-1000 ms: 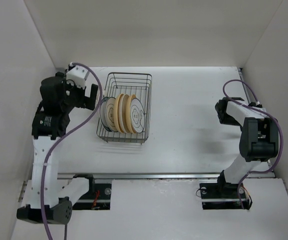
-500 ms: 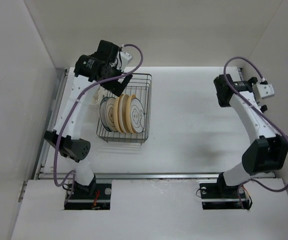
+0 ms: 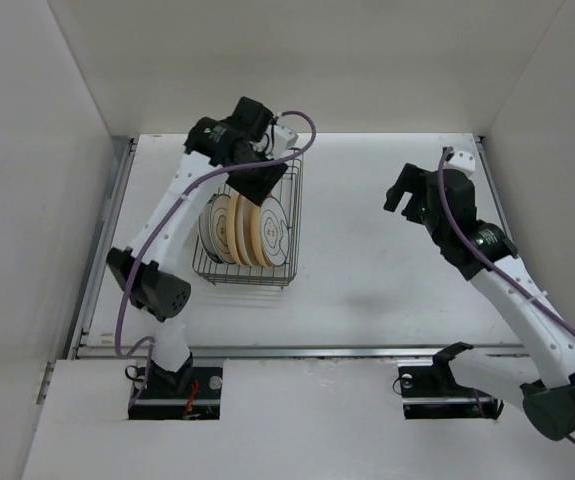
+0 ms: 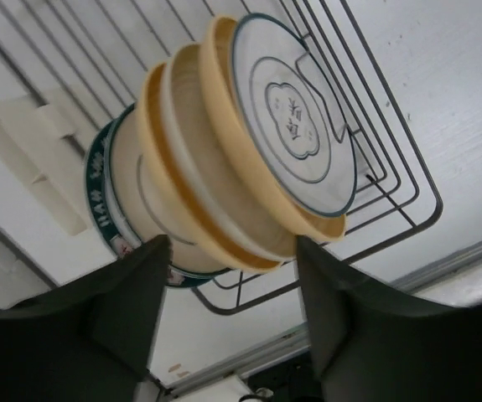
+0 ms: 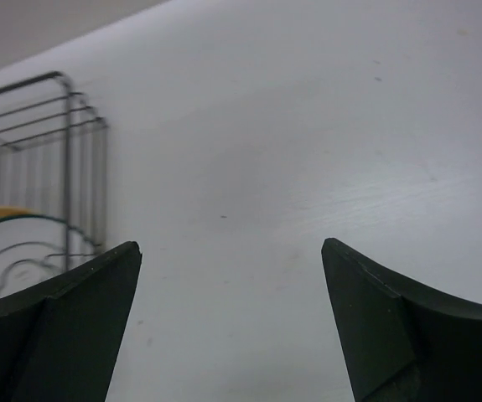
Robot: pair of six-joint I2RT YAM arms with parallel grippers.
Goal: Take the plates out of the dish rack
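Several plates (image 3: 245,228) stand on edge in the dark wire dish rack (image 3: 250,278), left of the table's middle. Yellow-tan plates (image 4: 215,184) sit in the middle of the row, with a white plate (image 4: 295,126) bearing a centre drawing at one end and a dark-rimmed plate (image 4: 100,197) at the other. My left gripper (image 3: 259,185) hovers over the row, its jaws partly apart. In the left wrist view the left gripper (image 4: 230,244) straddles the tan plates' rims without a clear grip. My right gripper (image 3: 400,193) hangs open over bare table, well right of the rack.
A cream plastic clip (image 4: 35,163) hangs on one side of the rack. In the right wrist view the dish rack (image 5: 66,134) and a plate's edge (image 5: 6,224) lie to the far left of the right gripper (image 5: 230,247). White walls enclose the table on three sides.
My left arm swung from the table's left side to above the rack, and its jaws narrowed. My right arm moved from the right wall towards the middle.
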